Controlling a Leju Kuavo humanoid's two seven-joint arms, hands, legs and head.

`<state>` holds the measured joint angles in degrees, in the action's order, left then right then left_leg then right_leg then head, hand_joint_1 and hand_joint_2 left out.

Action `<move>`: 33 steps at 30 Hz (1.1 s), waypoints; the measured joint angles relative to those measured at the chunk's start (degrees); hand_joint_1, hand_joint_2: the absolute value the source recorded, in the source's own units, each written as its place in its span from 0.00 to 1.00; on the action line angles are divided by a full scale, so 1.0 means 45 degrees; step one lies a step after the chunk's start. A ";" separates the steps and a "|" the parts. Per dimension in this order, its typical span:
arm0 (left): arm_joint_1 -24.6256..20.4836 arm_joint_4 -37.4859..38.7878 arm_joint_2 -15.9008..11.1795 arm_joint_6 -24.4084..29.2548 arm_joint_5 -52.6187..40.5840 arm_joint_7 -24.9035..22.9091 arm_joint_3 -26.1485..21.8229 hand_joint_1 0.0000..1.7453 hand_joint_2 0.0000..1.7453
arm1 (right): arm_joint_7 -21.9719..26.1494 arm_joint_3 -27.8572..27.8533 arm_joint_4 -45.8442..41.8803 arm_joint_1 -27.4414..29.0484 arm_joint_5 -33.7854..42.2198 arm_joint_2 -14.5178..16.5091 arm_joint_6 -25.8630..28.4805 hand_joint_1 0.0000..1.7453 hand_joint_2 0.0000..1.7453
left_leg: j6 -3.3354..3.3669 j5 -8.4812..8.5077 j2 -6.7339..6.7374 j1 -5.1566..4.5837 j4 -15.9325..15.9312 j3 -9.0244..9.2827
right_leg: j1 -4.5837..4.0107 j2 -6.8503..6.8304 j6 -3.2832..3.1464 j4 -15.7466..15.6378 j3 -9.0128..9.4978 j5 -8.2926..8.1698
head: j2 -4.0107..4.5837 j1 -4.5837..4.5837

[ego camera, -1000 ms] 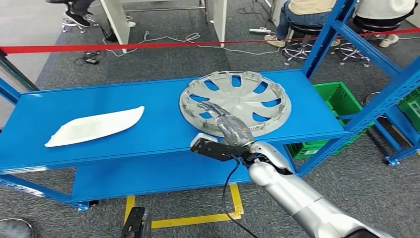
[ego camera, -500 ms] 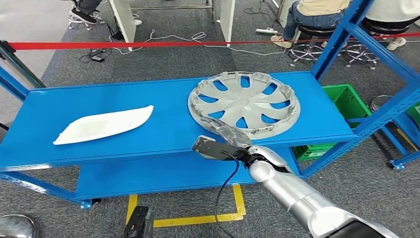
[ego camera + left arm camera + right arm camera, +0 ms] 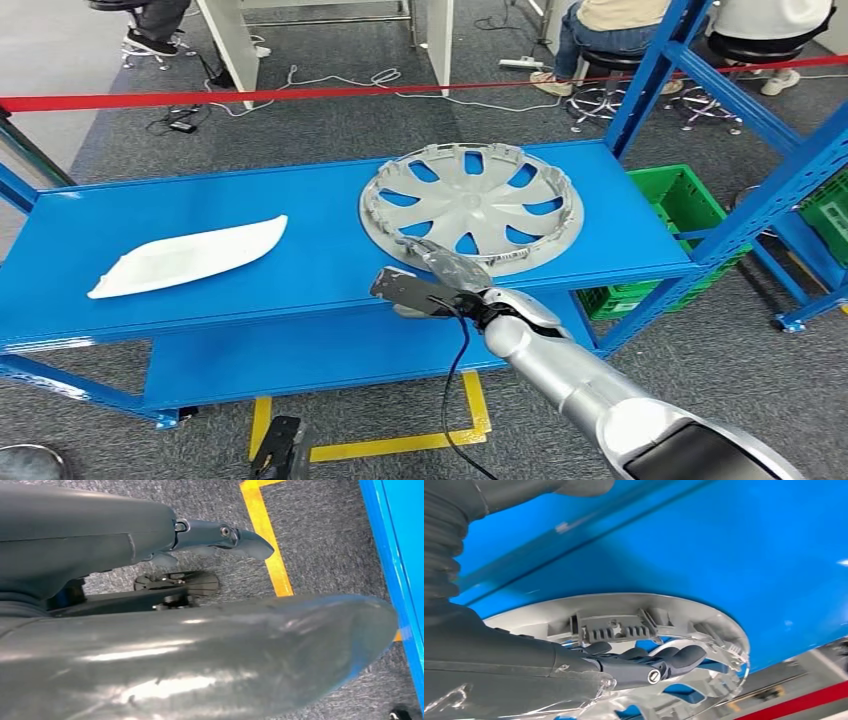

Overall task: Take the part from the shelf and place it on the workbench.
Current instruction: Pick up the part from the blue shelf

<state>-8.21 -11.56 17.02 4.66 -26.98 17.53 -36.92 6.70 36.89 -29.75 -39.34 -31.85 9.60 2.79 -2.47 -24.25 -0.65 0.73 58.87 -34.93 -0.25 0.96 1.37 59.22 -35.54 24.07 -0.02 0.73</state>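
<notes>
Silver-grey plastic wheel cover (image 3: pixel 470 207) lying flat on the top level of the blue shelf (image 3: pixel 300 270), toward its right end, inner side up. Round, with curved spokes fanning from a plain hub, blue of the shelf showing through the openings between them. Raised rim ringed with small upright clips and ribbed tabs; close up in the right wrist view (image 3: pixel 624 625), a comb-like tab and a slotted bracket standing on the near rim.

Right hand (image 3: pixel 440 272) at the near edge of the cover, dark fingers (image 3: pixel 664 661) reaching over the rim and nearly straight; whether actually gripping the rim or just resting on it, cannot tell. Cover apparently flat on the shelf.

Left hand (image 3: pixel 200 655) hanging low beside the shelf over grey carpet and a yellow floor line (image 3: pixel 270 545); finger position impossible to judge.

White curved panel (image 3: pixel 190 256) lying well apart, at the left of the same shelf level.
</notes>
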 joint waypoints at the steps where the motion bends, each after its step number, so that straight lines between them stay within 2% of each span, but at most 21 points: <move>1: -0.0004 0.0000 0.0009 0.0002 -0.0012 0.0000 0.0015 0.00 0.00 | -0.0063 0.0000 0.0101 -0.0069 -0.0016 0.0004 0.0148 0.00 1.00 | 0.0079 -0.0023 -0.0018 -0.0014 -0.0182 0.0070 | -0.0024 0.0009 0.0061 -0.0003 -0.0021 -0.0005 | -0.0001 -0.0005; 3: -0.0001 0.0000 0.0018 0.0017 -0.0022 0.0001 0.0028 0.00 0.00 | -0.0172 0.0000 0.0261 -0.0146 -0.0041 0.0005 0.0449 0.00 1.00 | 0.0283 0.0002 -0.0027 -0.0024 -0.0220 0.0058 | 0.0001 0.0008 0.0175 -0.0033 -0.0042 -0.0019 | -0.0001 -0.0022; 5: 0.0002 0.0000 0.0028 0.0032 -0.0023 0.0012 0.0029 0.00 0.00 | -0.0246 -0.0007 0.0360 -0.0209 -0.0076 0.0004 0.0708 0.00 1.00 | 0.0446 0.0048 -0.0010 -0.0006 -0.0237 0.0062 | 0.0034 -0.0039 0.0293 0.0425 -0.0262 0.0302 | 0.0000 -0.0071; 6: 0.0002 0.0000 0.0031 0.0033 -0.0023 0.0019 0.0029 0.00 0.00 | -0.0271 -0.0017 0.0399 -0.0254 -0.0091 0.0004 0.0804 0.00 1.00 | 0.0501 0.0060 0.0001 -0.0002 -0.0242 0.0061 | 0.0043 -0.0067 0.0342 0.1072 -0.0556 0.0670 | 0.0000 -0.0092; 8: 0.0004 0.0000 0.0031 0.0033 -0.0021 0.0029 0.0028 0.00 0.00 | -0.0301 -0.0041 0.0494 -0.0322 -0.0104 0.0002 0.0920 0.00 1.00 | 0.0556 0.0056 0.0011 -0.0020 -0.0241 0.0056 | 0.0049 -0.0099 0.0399 0.2888 -0.1370 0.1512 | 0.0000 -0.0134; 9: 0.0006 0.0000 0.0031 0.0033 -0.0019 0.0029 0.0027 0.00 0.00 | -0.0314 -0.0050 0.0550 -0.0332 -0.0106 0.0001 0.0946 0.00 1.00 | 0.0565 0.0054 0.0011 -0.0028 -0.0239 0.0055 | 0.0050 -0.0100 0.0402 0.3556 -0.1683 0.1724 | 0.0000 -0.0135; 10: 0.0006 0.0000 0.0031 0.0032 -0.0018 0.0029 0.0025 0.00 0.00 | -0.0320 -0.0053 0.0597 -0.0335 -0.0106 0.0000 0.0970 0.00 1.00 | 0.0568 0.0051 0.0007 -0.0033 -0.0237 0.0059 | 0.0050 -0.0100 0.0396 0.3760 -0.1789 0.1687 | 0.0000 -0.0142; 11: 0.0006 0.0000 0.0031 0.0030 -0.0018 0.0029 0.0024 0.00 0.00 | -0.0313 -0.0057 0.0633 -0.0344 -0.0104 0.0000 0.1003 0.00 1.00 | 0.0564 0.0047 0.0001 -0.0033 -0.0235 0.0068 | 0.0052 -0.0101 0.0379 0.3404 -0.1629 0.1398 | -0.0001 -0.0142; 13: 0.0005 0.0000 0.0033 0.0021 -0.0015 0.0031 0.0024 0.00 0.00 | -0.0243 -0.0084 0.0660 -0.0416 -0.0102 0.0002 0.1095 0.00 1.00 | 0.0521 0.0022 -0.0010 -0.0028 -0.0231 0.0105 | 0.0067 -0.0119 0.0356 0.1613 -0.0765 0.0534 | 0.0000 -0.0146; 15: 0.0006 0.0000 0.0028 0.0010 -0.0001 0.0038 0.0024 0.00 0.00 | -0.0171 -0.0136 0.0664 -0.0556 -0.0112 0.0018 0.1173 0.00 1.00 | 0.0415 0.0008 -0.0011 -0.0071 -0.0206 0.0093 | 0.0063 -0.0104 0.0293 0.0269 -0.0095 0.0087 | 0.0000 -0.0135; 18: 0.0017 0.0000 0.0016 -0.0001 0.0011 0.0055 0.0024 0.00 0.00 | -0.0193 -0.0192 0.0667 -0.0737 -0.0178 0.0038 0.1213 0.00 1.00 | 0.0205 0.0048 -0.0001 -0.0076 -0.0254 0.0045 | 0.0025 -0.0045 0.0090 0.0056 -0.0028 0.0036 | -0.0001 -0.0110; 20: 0.0012 0.0000 0.0011 -0.0007 0.0011 0.0072 0.0024 0.00 0.00 | -0.0291 -0.0202 0.0667 -0.0864 -0.0316 0.0047 0.1226 0.00 1.00 | 0.0085 -0.0198 0.0008 -0.0058 0.0031 -0.0092 | 0.0056 -0.0041 -0.0055 -0.0001 -0.0012 -0.0007 | -0.0001 -0.0085; 21: 0.0010 0.0000 0.0008 -0.0011 0.0012 0.0081 0.0024 0.00 0.00 | -0.0392 -0.0203 0.0671 -0.0931 -0.0440 0.0052 0.1230 0.00 1.00 | 0.0039 -0.0502 0.0012 -0.0056 0.0528 -0.0324 | 0.0082 -0.0046 -0.0112 -0.0029 0.0006 -0.0022 | -0.0001 -0.0062; 23: 0.0014 0.0000 0.0005 -0.0024 0.0012 0.0097 0.0024 0.00 0.00 | -0.0732 -0.0203 0.0719 -0.1026 -0.0804 0.0052 0.1189 0.00 1.00 | -0.0013 -0.1288 0.0014 -0.0059 0.2250 -0.1156 | 0.0080 -0.0062 -0.0168 -0.0031 0.0003 -0.0018 | -0.0001 -0.0023; 24: 0.0016 0.0000 0.0004 -0.0033 0.0012 0.0101 0.0024 0.00 0.00 | -0.0938 -0.0200 0.0766 -0.1045 -0.1005 0.0052 0.1124 0.00 1.00 | -0.0028 -0.1543 0.0014 -0.0058 0.3022 -0.1553 | 0.0077 -0.0068 -0.0178 -0.0031 0.0002 -0.0016 | -0.0001 -0.0021; 25: 0.0019 0.0000 0.0002 -0.0040 0.0011 0.0102 0.0024 0.00 0.00 | -0.1177 -0.0196 0.0828 -0.1060 -0.1225 0.0052 0.1010 0.00 1.00 | -0.0032 -0.1585 0.0014 -0.0058 0.3454 -0.1792 | 0.0076 -0.0069 -0.0182 -0.0030 0.0001 -0.0015 | -0.0001 -0.0017; 26: 0.0020 0.0000 0.0001 -0.0044 0.0007 0.0102 0.0023 0.00 0.00 | -0.1455 -0.0183 0.0905 -0.1092 -0.1462 0.0051 0.0830 0.00 1.00 | -0.0025 -0.1356 0.0014 -0.0054 0.3343 -0.1766 | 0.0078 -0.0065 -0.0180 -0.0028 0.0006 -0.0015 | -0.0001 -0.0011; 27: 0.0018 0.0000 -0.0003 -0.0045 -0.0001 0.0102 0.0023 0.00 0.00 | -0.1786 -0.0162 0.1002 -0.1151 -0.1736 0.0049 0.0595 0.00 1.00 | -0.0014 -0.0937 0.0016 -0.0047 0.2761 -0.1499 | 0.0085 -0.0054 -0.0173 -0.0026 0.0013 -0.0014 | -0.0001 -0.0006; 29: 0.0016 0.0000 -0.0007 -0.0046 -0.0021 0.0104 0.0023 0.00 0.00 | -0.2438 -0.0087 0.1219 -0.1339 -0.2275 0.0029 0.0067 0.00 1.00 | -0.0007 -0.0099 0.0019 -0.0029 0.1003 -0.0626 | 0.0066 -0.0018 -0.0096 0.0018 -0.0003 0.0005 | -0.0001 0.0007; 31: 0.0009 0.0000 0.0001 -0.0052 -0.0030 0.0107 0.0022 0.00 0.00 | -0.2929 0.0009 0.1452 -0.1541 -0.2686 -0.0023 -0.0485 0.00 1.00 | 0.0075 0.0149 -0.0002 -0.0034 -0.0033 -0.0130 | 0.0022 0.0019 0.0030 0.0053 -0.0072 0.0010 | -0.0001 0.0005; 33: 0.0012 0.0000 0.0012 -0.0063 -0.0038 0.0108 0.0017 0.00 0.00 | -0.3292 0.0135 0.1696 -0.1659 -0.3011 -0.0100 -0.1071 0.00 1.00 | 0.0244 0.0109 -0.0026 -0.0053 -0.0167 -0.0106 | 0.0026 0.0024 0.0142 0.0022 -0.0094 -0.0010 | -0.0001 -0.0014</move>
<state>-8.15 -11.56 17.07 4.38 -27.15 18.02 -36.84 -8.12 37.50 -22.12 -46.81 -45.40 9.15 -2.03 -1.37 -23.76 -0.76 0.50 58.11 -35.41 -0.14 1.07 2.01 59.32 -35.96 24.03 -0.02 0.67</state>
